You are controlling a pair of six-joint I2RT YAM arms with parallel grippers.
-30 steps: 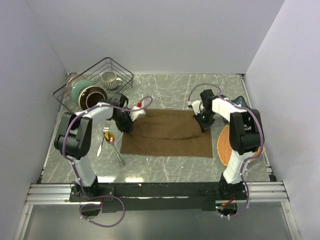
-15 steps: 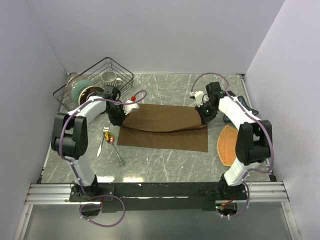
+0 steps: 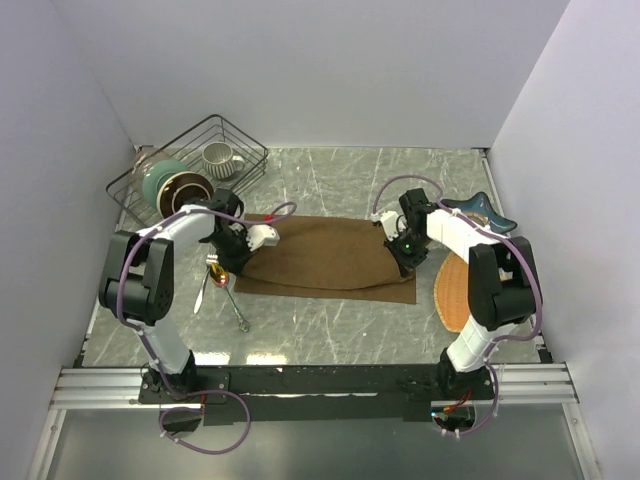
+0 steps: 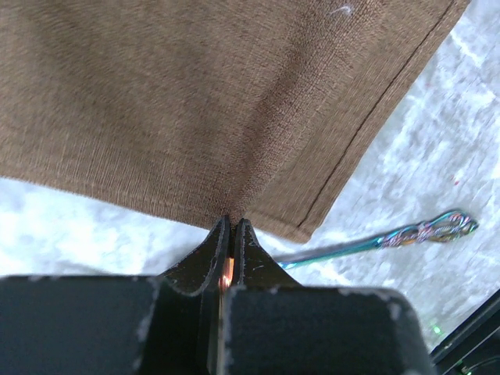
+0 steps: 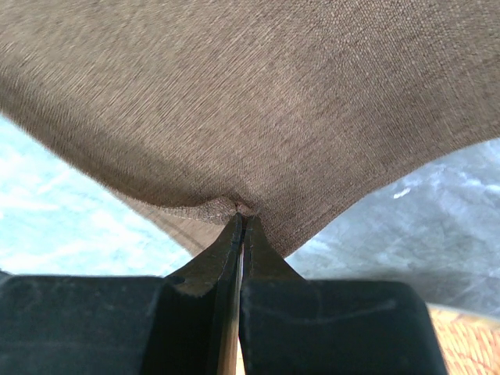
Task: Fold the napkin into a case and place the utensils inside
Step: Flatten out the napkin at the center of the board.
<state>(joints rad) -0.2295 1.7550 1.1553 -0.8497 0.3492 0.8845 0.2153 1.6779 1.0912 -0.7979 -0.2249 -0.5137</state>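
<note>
Brown napkin (image 3: 330, 255) nipped by left tool (image 4: 228, 226), right tool (image 5: 239, 216), utensils (image 3: 236, 310) part-hidden

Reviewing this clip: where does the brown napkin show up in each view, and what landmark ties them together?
Top external: napkin lies mid-frame, a wide brown sheet.
Left wrist: napkin fills the upper frame, its edge pinched in the left tool.
Right wrist: napkin fills the upper frame, its edge pinched in the right tool.
Shared landmark: the grey marble tabletop, visible beside the napkin in all three.

basket (image 3: 240, 134) far left, utensils (image 3: 218, 275) and mat (image 3: 455, 290) flanking napkin (image 3: 325, 255), front free
</note>
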